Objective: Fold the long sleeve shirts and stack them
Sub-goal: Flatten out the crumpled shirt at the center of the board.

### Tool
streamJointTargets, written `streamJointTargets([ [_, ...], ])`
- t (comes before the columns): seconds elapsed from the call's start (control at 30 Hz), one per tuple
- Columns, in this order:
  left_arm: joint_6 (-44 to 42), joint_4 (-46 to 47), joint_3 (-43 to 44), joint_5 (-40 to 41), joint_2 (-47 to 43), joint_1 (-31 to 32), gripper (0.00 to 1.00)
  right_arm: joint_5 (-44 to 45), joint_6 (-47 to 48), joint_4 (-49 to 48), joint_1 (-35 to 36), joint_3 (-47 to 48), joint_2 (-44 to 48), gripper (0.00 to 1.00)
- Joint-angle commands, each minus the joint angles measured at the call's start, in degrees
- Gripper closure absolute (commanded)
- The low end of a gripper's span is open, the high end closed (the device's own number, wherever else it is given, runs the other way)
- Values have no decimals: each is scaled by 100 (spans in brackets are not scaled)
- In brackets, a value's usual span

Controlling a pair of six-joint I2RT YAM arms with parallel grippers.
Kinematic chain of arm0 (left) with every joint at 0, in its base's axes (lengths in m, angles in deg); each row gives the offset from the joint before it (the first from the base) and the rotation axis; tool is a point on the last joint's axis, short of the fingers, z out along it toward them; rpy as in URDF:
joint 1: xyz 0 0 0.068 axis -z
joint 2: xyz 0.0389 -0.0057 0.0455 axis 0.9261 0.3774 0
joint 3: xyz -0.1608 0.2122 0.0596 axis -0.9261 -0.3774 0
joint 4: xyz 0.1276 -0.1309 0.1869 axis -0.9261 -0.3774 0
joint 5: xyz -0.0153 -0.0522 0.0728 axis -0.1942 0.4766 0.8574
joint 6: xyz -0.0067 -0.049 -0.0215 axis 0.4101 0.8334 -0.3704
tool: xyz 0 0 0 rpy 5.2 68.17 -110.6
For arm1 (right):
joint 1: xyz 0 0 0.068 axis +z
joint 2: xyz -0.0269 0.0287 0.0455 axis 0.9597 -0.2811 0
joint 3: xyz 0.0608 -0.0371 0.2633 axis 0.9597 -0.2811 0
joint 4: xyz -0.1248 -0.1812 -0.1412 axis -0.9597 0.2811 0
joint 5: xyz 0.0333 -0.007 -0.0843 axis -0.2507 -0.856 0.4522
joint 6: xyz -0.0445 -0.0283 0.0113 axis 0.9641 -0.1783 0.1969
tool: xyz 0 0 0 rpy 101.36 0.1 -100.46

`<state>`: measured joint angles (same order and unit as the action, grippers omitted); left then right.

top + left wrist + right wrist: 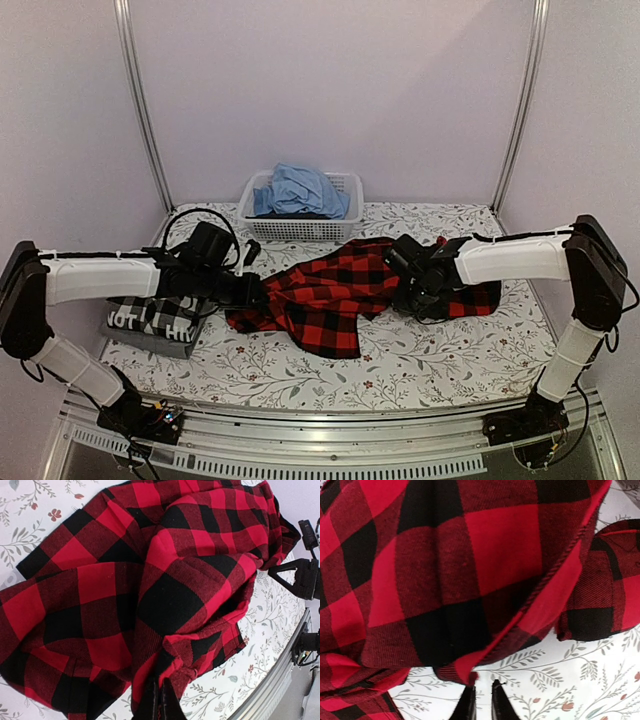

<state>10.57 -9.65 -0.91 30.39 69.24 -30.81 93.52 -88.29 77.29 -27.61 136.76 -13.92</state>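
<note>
One red flannel shirt (335, 290) lies crumpled just in front of the white basket (300, 229). Its long way runs side to side along the basket's front. My left gripper (160, 690) is pinched tight on the shirt's left end. My right gripper (482, 692) shows a thin gap nearer the other end; I cannot tell if it holds cloth. A folded check shirt (165, 318) sits left of the basket.
</note>
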Motion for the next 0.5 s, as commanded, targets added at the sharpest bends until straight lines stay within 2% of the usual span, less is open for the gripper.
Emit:
streamJointTargets([
  [0.0,-53,-51,50,-66,-83,19,100,331,-41,395,-1,41,318,97],
  [0.03,-59,-99,76,-55,-81,17,100,363,3,462,1,69,370,100],
  [0.2,-80,-256,223,-74,-82,17,100,453,199,670,-56,-11,763,100],
  [0.23,-79,-279,267,-74,-85,16,100,450,229,633,-54,-73,825,96],
  [0.3,-73,-304,320,-53,-90,16,100,373,263,454,-57,-171,941,68],
  [0.33,-66,-308,346,-28,-84,16,100,302,297,298,-56,-184,961,61],
  [0.4,-48,-304,398,3,-45,21,100,115,344,-3,-54,-154,892,55],
  [0.47,-42,-325,468,-4,-1,17,100,28,344,-189,-54,-66,695,54],
])
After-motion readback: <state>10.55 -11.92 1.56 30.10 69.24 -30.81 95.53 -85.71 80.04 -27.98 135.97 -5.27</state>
